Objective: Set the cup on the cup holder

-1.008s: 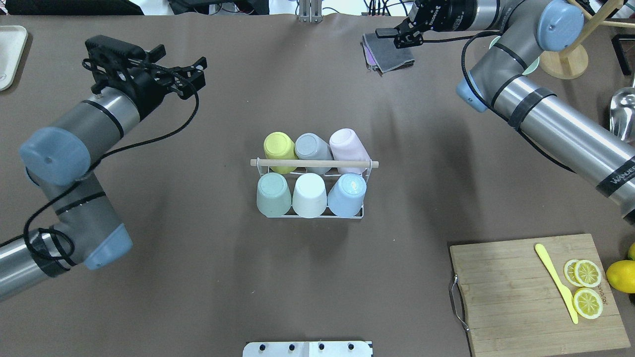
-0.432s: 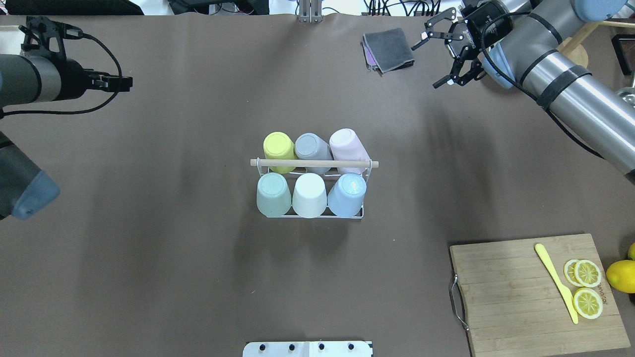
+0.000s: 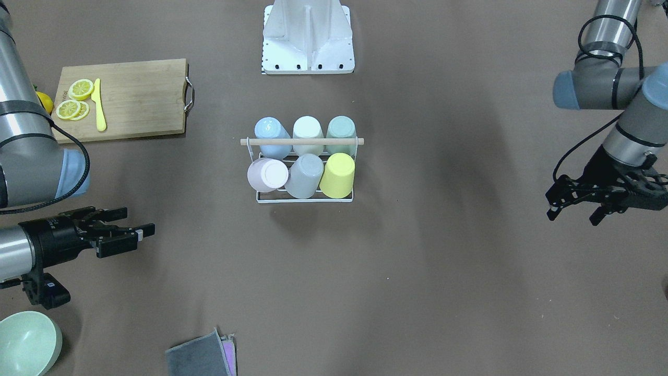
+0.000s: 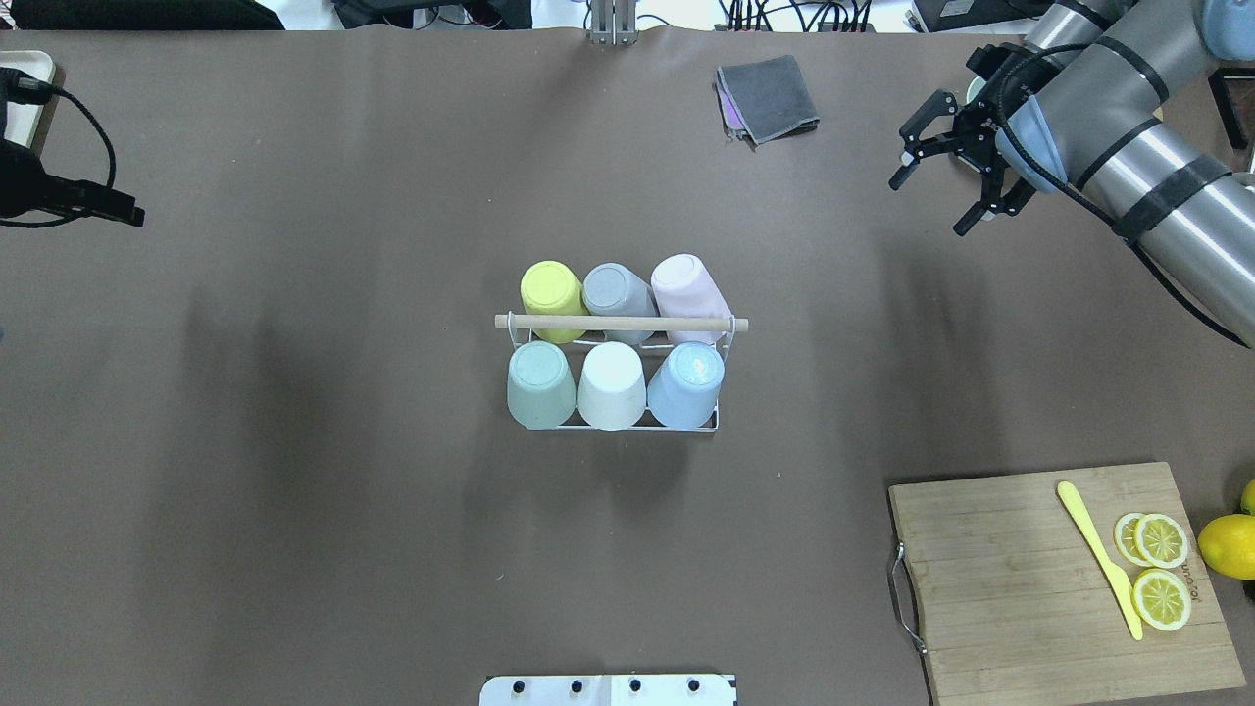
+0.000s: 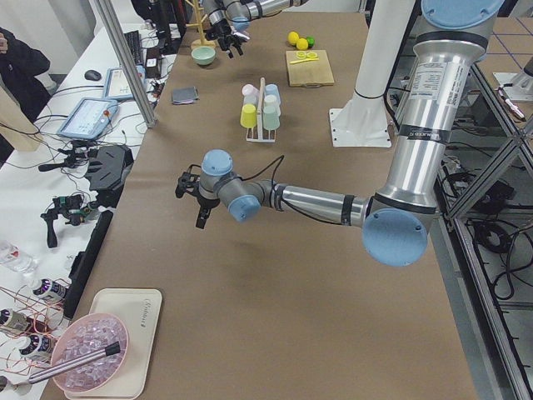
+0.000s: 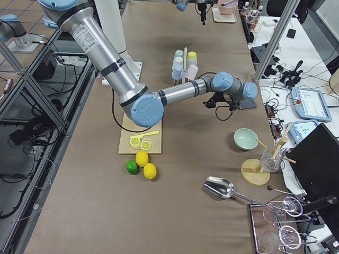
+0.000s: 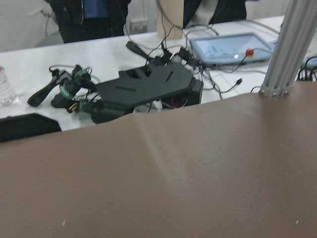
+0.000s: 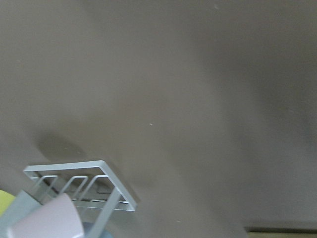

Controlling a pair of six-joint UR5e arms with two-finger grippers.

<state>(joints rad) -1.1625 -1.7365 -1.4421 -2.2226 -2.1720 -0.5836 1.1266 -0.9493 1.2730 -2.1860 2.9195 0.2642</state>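
Right claw (image 4: 928,207) hangs over bare bench toward the far right corner. Its two fingers are spread wide and have nothing between them. A pale green bowl (image 3: 26,342) sits nearer that corner, and a folded grey cloth (image 4: 770,96) lies along the far edge.

Left claw (image 3: 572,216) hangs out by the left end of the bench. Its fingers are likewise parted and hold nothing.

Both claws are well apart from the rack (image 4: 618,428), which stands in the middle of the bench. It is white wire, with a wooden handle (image 4: 621,323) running along the bench's length. Six cups sit upside down in it.

- **Far row:** the yellow cup (image 4: 551,289), the grey cup (image 4: 613,289) and the pink cup (image 4: 686,284), which leans toward the right end.
- **Row on the robot's side:** the green cup (image 4: 539,382), the white cup (image 4: 612,384) and the blue cup (image 4: 686,382).

A chopping board (image 4: 1000,569) lies at the right corner on the robot's edge. It carries lemon slices (image 4: 1162,600) and a yellow knife (image 4: 1098,559).
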